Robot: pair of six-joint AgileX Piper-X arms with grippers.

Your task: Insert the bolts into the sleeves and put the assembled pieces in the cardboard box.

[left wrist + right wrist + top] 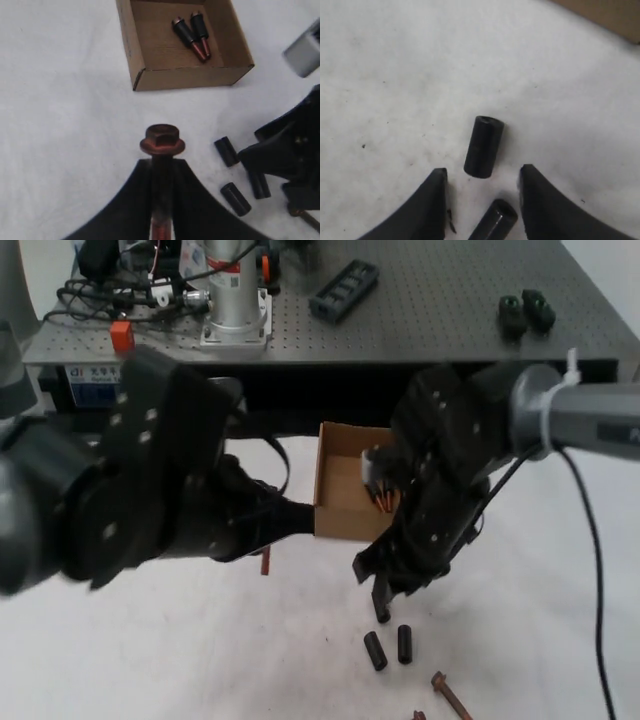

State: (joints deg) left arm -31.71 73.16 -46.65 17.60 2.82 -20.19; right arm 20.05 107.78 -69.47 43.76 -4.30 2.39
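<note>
On cloth-covered bench (180, 660): cardboard box (190, 78), black sleeves (236, 198), loose bolt (452, 697), possibly second at edge.

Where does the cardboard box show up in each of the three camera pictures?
High view: box mid-picture, beyond the loose sleeves.
Left wrist view: box beyond the head of the held bolt, two assembled pieces inside.
Right wrist view: brown strip at the frame's edge, past the sleeves, likely the box.
Shared landmark: the loose black sleeves.

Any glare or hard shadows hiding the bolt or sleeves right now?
High view: no glare, sleeves plain on the white cloth. Left wrist view: soft sheen on the bolt head. Right wrist view: faint shadow beside the sleeve.
</note>
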